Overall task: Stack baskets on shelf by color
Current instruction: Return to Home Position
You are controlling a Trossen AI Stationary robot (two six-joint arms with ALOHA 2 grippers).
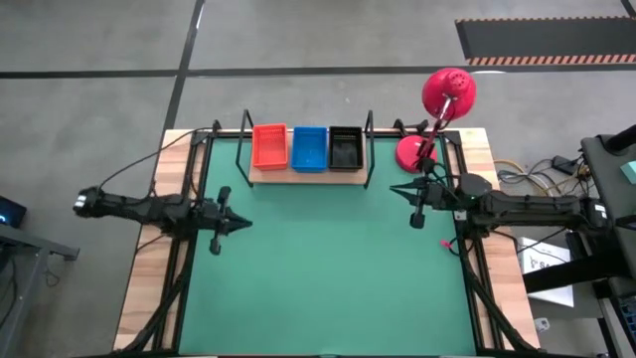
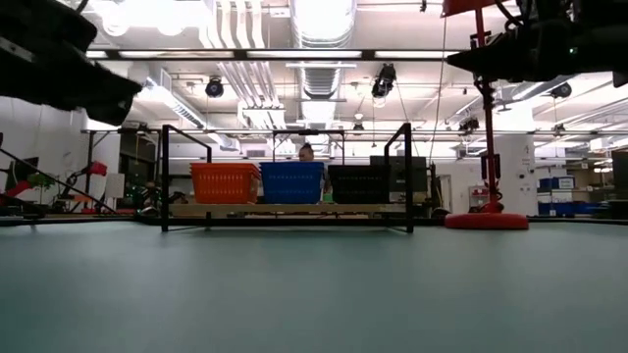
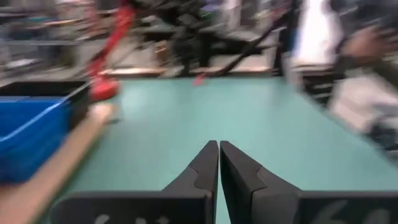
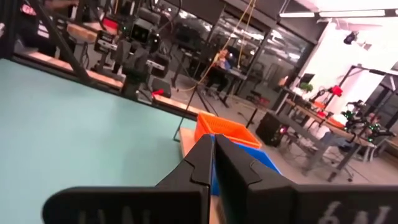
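High view: I see the small plastic mesh baskets (image 1: 309, 147), orange, blue, black, grouped by colour on the light wooden shelf (image 1: 303, 176). Left tool (image 1: 243, 224) and right tool (image 1: 396, 187), both pinched together and empty, hang short of it. A wide right-arm swing might clip its black wire upright (image 1: 370, 149).

Robotics laboratory: exposed ceiling ducts (image 2: 240, 74), strip lights (image 2: 324, 15), bare concrete floor (image 1: 298, 35), and further workbenches (image 4: 317, 118) loaded with equipment.
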